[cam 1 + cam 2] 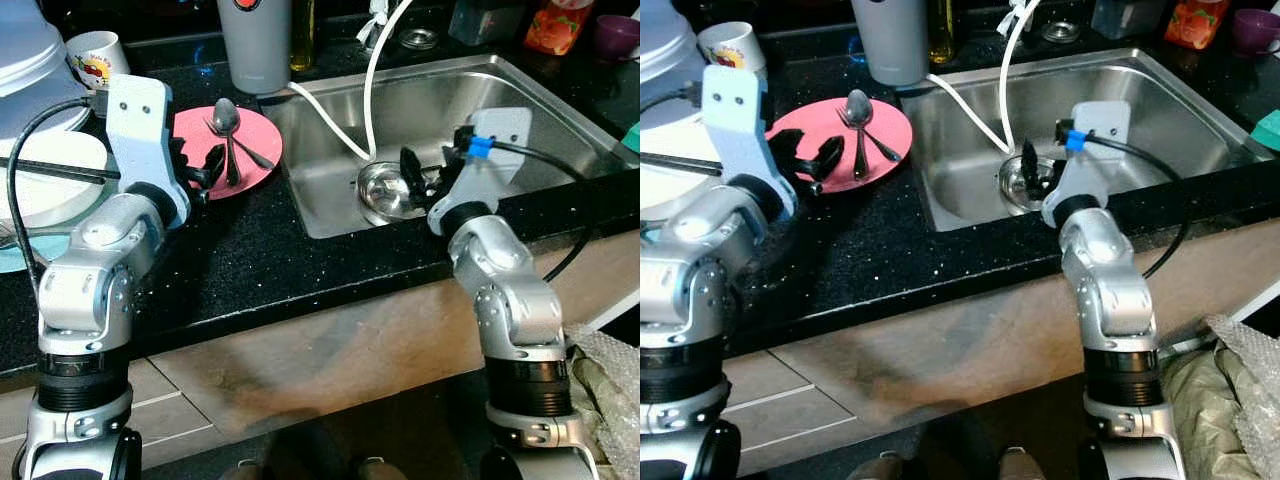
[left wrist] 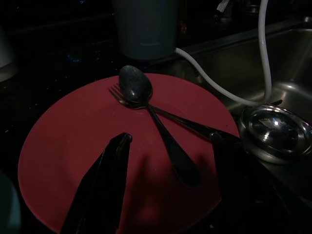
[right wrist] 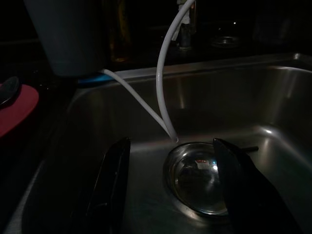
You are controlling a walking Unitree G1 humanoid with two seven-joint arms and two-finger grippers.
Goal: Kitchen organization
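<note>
We are standing at the black tabletop beside the steel sink, both arms reaching forward. Our left gripper is hovering over the near edge of the red plate, fingers spread and empty. On the plate a spoon is lying crossed over a fork, handles pointing toward us. Our right gripper is hanging open above the sink, over a small steel bowl with nothing held. A white hose is dropping into the sink beside that bowl. We are judging the cutlery light, stiff and slick; pinching the spoon across its narrow handle looks best. The plate looks rigid, possibly breakable, and lies flat, so its rim is the only hold. The bowl is thin and slippery; we would be taking its lip.
</note>
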